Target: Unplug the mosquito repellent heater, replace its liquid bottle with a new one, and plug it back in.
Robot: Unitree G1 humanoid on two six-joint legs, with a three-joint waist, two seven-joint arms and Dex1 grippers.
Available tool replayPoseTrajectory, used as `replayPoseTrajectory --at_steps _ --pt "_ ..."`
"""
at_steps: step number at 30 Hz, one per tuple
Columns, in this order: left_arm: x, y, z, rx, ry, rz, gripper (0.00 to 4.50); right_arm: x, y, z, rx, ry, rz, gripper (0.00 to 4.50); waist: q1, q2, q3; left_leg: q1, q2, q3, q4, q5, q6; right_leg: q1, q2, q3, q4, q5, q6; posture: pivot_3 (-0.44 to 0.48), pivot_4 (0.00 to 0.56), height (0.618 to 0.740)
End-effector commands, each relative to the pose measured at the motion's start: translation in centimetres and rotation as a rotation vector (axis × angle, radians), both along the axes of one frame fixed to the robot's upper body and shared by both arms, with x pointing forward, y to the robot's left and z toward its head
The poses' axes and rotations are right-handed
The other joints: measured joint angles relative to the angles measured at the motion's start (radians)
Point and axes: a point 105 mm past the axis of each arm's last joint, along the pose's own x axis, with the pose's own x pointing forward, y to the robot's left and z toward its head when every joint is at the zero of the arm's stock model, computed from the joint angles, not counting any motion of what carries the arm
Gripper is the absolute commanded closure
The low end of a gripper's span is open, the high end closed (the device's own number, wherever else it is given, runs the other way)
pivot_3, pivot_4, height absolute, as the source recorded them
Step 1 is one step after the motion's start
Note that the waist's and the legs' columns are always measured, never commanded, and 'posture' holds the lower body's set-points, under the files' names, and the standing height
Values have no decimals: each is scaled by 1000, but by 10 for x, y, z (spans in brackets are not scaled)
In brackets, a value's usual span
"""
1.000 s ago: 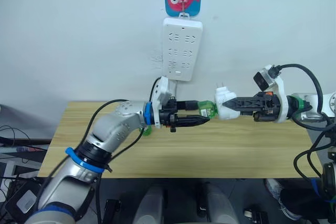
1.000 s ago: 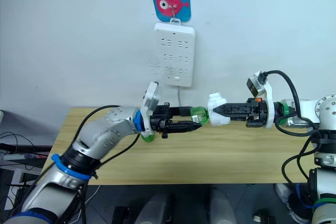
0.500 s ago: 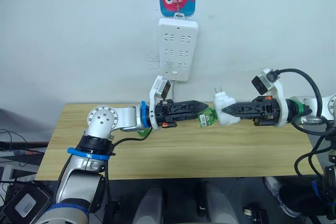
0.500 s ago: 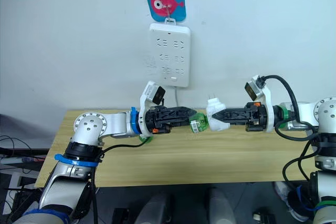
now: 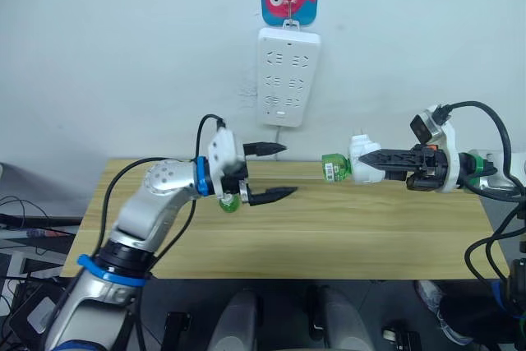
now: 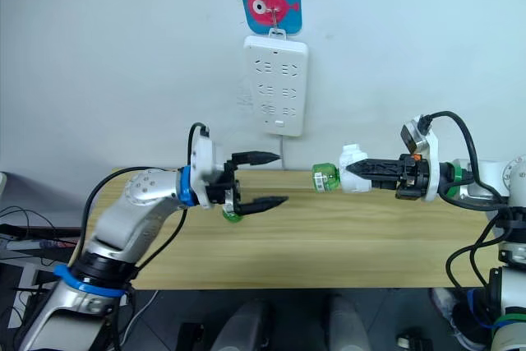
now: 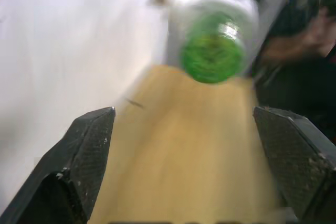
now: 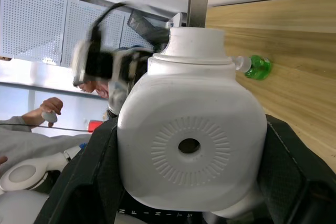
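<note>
Pinched sideways in the right end effector (image 5: 371, 159), above the counter (image 5: 370, 236) and well clear of the power strip (image 5: 287, 76) on the wall: the heater (image 6: 353, 158), prongs up, vent hole facing back toward the wrist. Seated in its other end and pointing at the opposite arm: a green bottle (image 5: 332, 168). Cannot tell whether fully screwed home.

Left end effector (image 5: 288, 169) spread wide, holding nothing, a short gap away from that bottle and roughly in line with it. Standing on the counter just below the left wrist: a second green bottle (image 5: 229, 200).

Probably the bottle swap, with a fresh grip on the seated bottle due. To do it well:

- Line up the spread fingers (image 7: 89, 145) with the bottle's axis before advancing; in the left wrist view the green base sits high and slightly off centre.
- Close on the bottle's body, not the white collar.
- Keep the right grip firm and motionless while twisting, to avoid the heater slipping.
- Turn about the bottle's own axis, without levering sideways.
- Avoid sweeping the loose bottle off the counter.
</note>
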Motion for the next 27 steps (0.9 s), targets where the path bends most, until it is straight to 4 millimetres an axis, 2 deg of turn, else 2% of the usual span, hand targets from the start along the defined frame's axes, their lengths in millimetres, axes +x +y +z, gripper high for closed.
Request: replayPoseTrajectory --at_steps 1,6,11,16,21,24,27 --pt "-12 -9 1 41 -484 -80 14 1 3 17 26 -55 20 1505 1 0 0 0 0 1 0 0 0 0 0 0 0 0 0 36 213 740" --pt "-8 -19 -2 -7 -621 -83 14 0 8 19 31 -60 47 1505 1 0 0 0 0 1 0 -1 1 -1 -1 -1 3 1 0 30 218 740" --pt "-3 -30 10 -72 -726 -56 14 -9 18 17 37 -59 108 1505 0 0 0 0 0 0 1 -1 2 -1 -1 -2 4 2 3 19 224 740" --pt "3 -36 12 -68 -753 -49 14 -8 21 19 46 -59 117 1505 -1 0 0 0 0 0 1 -1 3 -1 -1 -2 6 2 3 17 228 740" --pt "0 -38 11 -79 -764 -74 14 -8 22 19 50 -59 119 1505 -1 0 0 1 0 0 1 -1 3 -1 -1 -2 6 2 3 13 232 740" --pt "-2 -37 12 -88 -770 -86 639 -9 22 18 48 -58 118 1505 -1 0 0 0 0 -1 1 -1 3 -1 -1 -2 6 2 3 10 234 740" --pt "-3 -37 7 -76 -752 -94 1591 -9 22 18 48 -57 117 1505 -1 0 0 1 0 -1 1 -1 3 -1 -1 -2 6 2 3 9 237 740"
